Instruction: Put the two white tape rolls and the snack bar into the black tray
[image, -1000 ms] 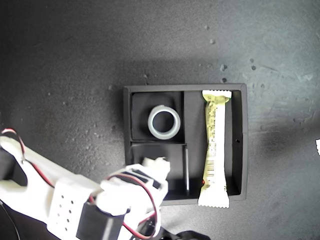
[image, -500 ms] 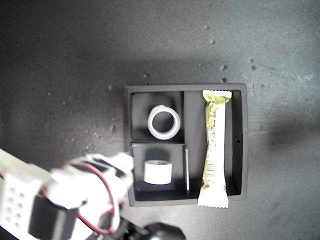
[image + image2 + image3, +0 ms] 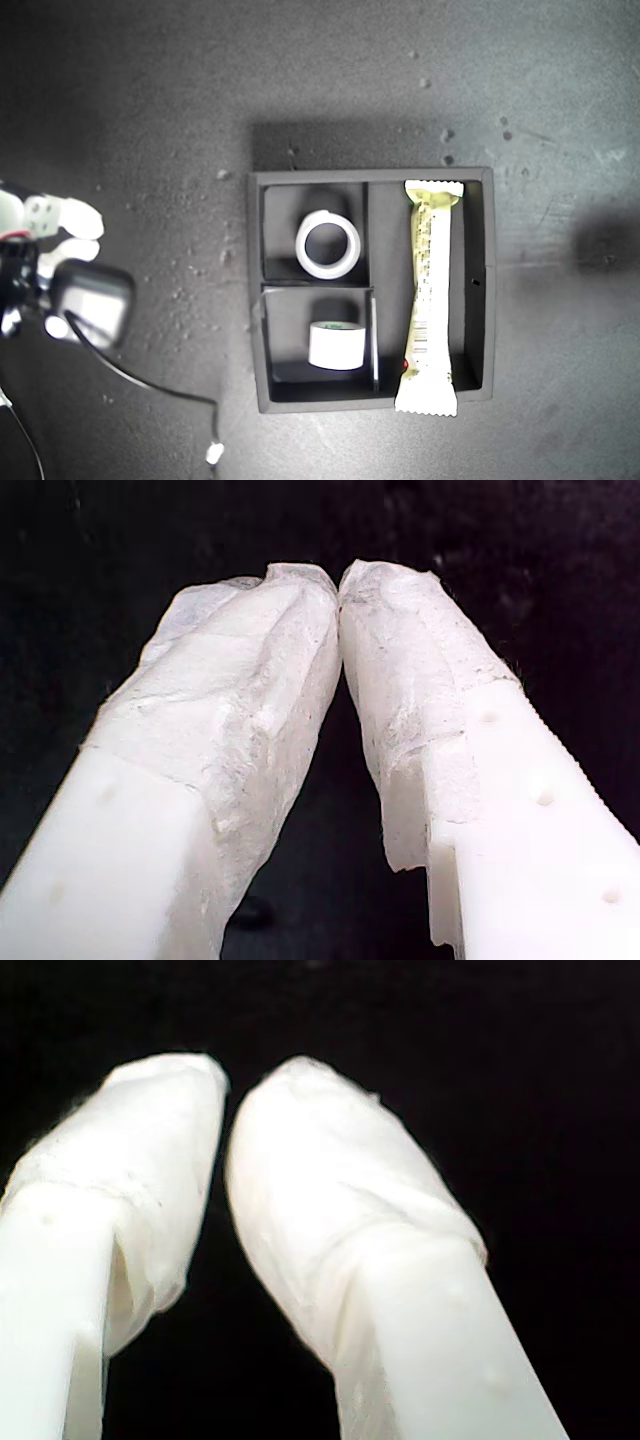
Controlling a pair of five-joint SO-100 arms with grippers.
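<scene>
Both tape rolls and the stiff, light snack bar lie in the black tray. My first pincer and second pincer are clenched, empty.

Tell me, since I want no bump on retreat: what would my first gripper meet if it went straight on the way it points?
Nothing I can make out. Beyond my first gripper, whose tips touch, the first wrist view shows only dark blur; depth is unclear.

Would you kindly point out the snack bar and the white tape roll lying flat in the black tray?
Pale yellow-green wrapped snack bar (image 3: 430,300), exterior view, mid-wrapper.
Flat white ring-shaped tape roll (image 3: 327,266), exterior view, its rim.
</scene>
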